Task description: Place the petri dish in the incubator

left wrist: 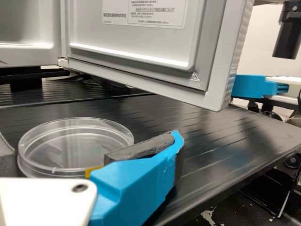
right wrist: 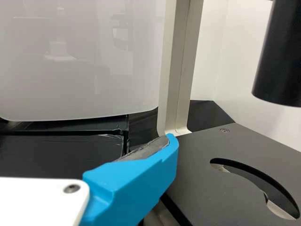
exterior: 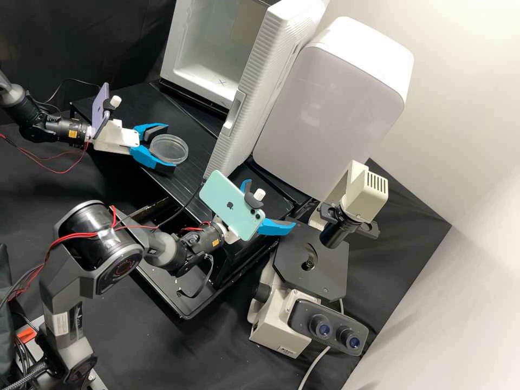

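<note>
The white incubator point(exterior: 211, 54) is the biggest thing here, standing beyond the left pincer point(exterior: 169, 146) with its door point(exterior: 254, 86) swung wide. From above I can look into its chamber. The left wrist view looks under the door's lower edge point(left wrist: 141, 84), which hangs over the ribbed black bench point(left wrist: 211, 136). Past the door's corner one blue finger point(left wrist: 254, 87) of the right pincer point(exterior: 271, 202) pokes out, so the door stands between the two pincers. Beside the door is a second white box point(exterior: 330, 103), and its frosted front point(right wrist: 80, 56) is just ahead of the right pincer. Next in size is the microscope point(exterior: 303, 319), whose black stage point(right wrist: 225, 174) lies just under and beside that pincer. The right pincer's fingers are spread and hold nothing. The left pincer's fingers are also apart, one on each side of the clear petri dish point(left wrist: 70, 146). The dish sits flat on the bench between them, out in front of the incubator.
</note>
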Controlling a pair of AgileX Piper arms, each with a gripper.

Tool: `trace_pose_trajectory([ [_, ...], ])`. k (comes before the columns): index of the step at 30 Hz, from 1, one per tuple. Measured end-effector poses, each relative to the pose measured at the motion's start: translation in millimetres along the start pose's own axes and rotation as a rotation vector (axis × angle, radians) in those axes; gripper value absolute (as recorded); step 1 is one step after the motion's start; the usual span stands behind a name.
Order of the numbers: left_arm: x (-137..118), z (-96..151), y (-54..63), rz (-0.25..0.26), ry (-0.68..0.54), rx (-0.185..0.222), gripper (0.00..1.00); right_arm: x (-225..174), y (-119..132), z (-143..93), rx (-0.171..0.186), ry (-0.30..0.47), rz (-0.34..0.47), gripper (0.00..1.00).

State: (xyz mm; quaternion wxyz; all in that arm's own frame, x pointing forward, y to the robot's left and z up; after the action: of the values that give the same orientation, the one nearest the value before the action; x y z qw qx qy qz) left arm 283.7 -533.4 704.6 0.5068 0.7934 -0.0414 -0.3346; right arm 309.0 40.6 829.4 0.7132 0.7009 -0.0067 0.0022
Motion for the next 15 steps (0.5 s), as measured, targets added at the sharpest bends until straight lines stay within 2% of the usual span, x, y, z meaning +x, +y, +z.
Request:
trace_pose_trajectory([
  [15, 3.4, 1.2, -2.2, -0.008, -0.007, 0.018, 1.00, 0.0, 0.0, 0.0, 0.000, 0.000, 0.000, 1.00],
])
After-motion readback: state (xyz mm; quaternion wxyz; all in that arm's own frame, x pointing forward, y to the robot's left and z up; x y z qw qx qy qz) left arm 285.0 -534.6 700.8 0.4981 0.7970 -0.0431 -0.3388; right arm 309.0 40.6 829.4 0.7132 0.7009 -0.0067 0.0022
